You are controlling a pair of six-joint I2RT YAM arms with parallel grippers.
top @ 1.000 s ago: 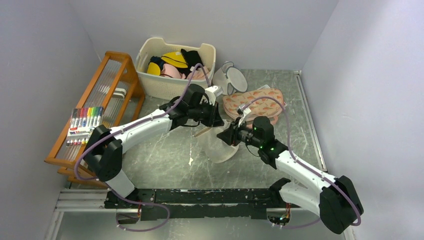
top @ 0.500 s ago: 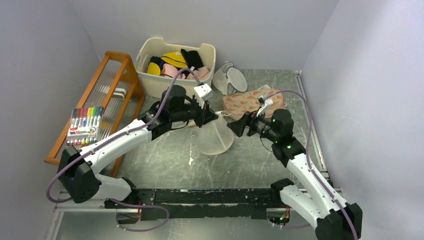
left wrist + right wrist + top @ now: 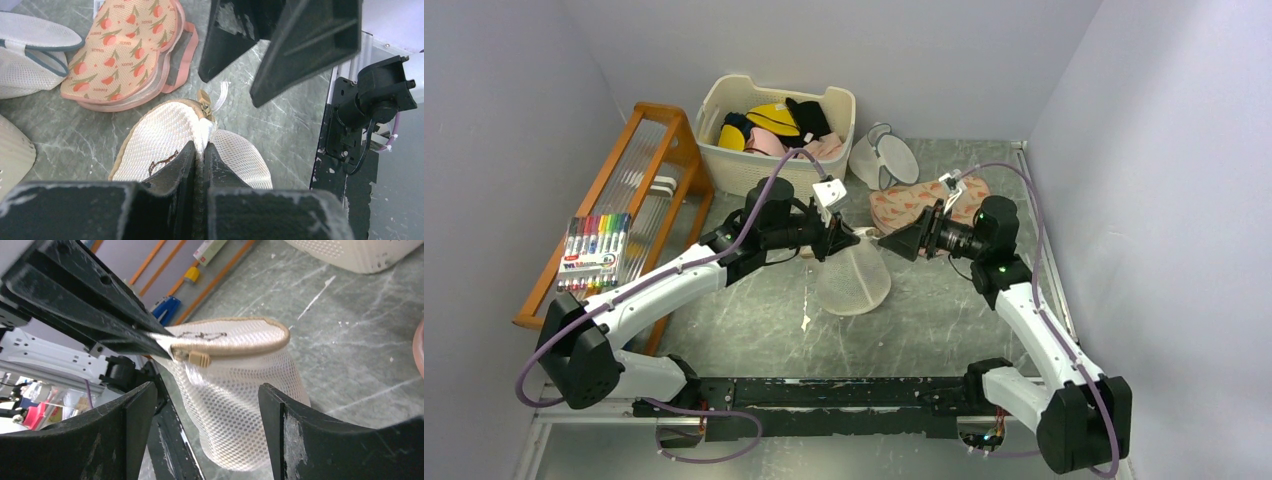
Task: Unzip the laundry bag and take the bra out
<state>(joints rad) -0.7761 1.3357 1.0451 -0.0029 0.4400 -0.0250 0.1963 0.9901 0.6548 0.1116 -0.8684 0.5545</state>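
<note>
Left pincer (image 3: 839, 240) pinched the round white mesh laundry bag (image 3: 854, 282).
Spread right pincer (image 3: 902, 243) faced the tan zip pull (image 3: 199, 358); closing askew could yank the bag free.

Left arm (image 3: 664, 285), right arm (image 3: 1036, 325): white link shells, black joints, lilac cables (image 3: 764, 185) looped alongside; green lights (image 3: 1001, 268) on right; black, scuffed wedge fingers (image 3: 320, 440).

Overhead view plus opposed wrist close-ups of laundry bag (image 3: 160, 135)
</note>
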